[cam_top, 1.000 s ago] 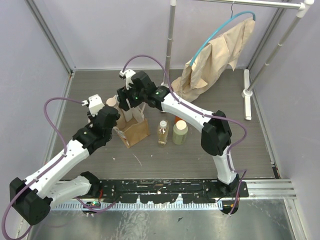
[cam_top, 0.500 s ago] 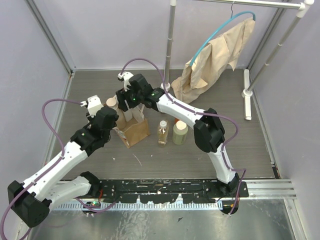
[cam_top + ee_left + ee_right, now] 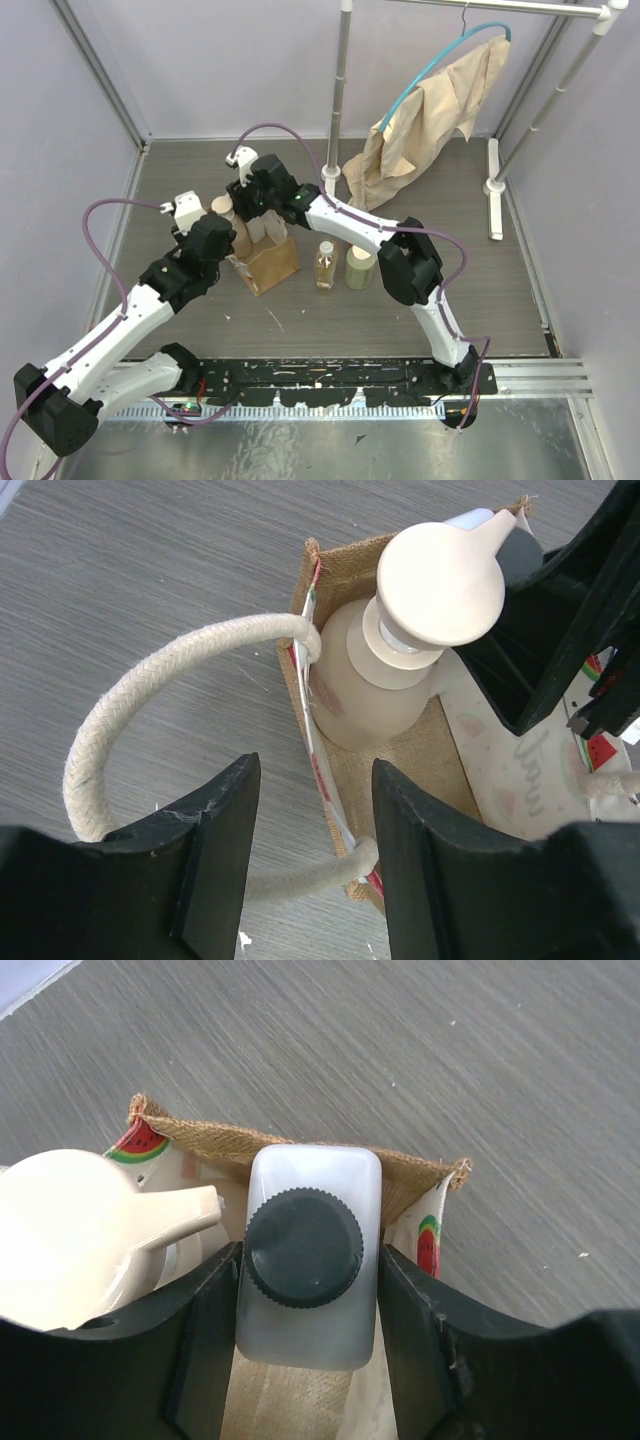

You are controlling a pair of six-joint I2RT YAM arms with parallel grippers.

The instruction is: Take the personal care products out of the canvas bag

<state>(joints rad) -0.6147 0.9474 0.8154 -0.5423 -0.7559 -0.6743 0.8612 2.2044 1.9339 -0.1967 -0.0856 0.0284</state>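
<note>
Left gripper (image 3: 315,770) is seen open, fingers straddling the canvas bag (image 3: 345,560) wall beside a cream handle (image 3: 150,690). Tan bottle (image 3: 375,680) and white bottle (image 3: 305,1245) are stood upright inside, caps up, lower halves hidden. White one's clamped by the right gripper (image 3: 310,1260). Amber bottle (image 3: 325,265) and olive-green bottle (image 3: 360,267) are stood upright on the table just right of the bag

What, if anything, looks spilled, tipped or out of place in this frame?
Nothing stands out. The amber bottle and olive-green bottle stand upright on the table beside the canvas bag, which is upright with the white bottle and tan bottle inside. No spill shows.
</note>
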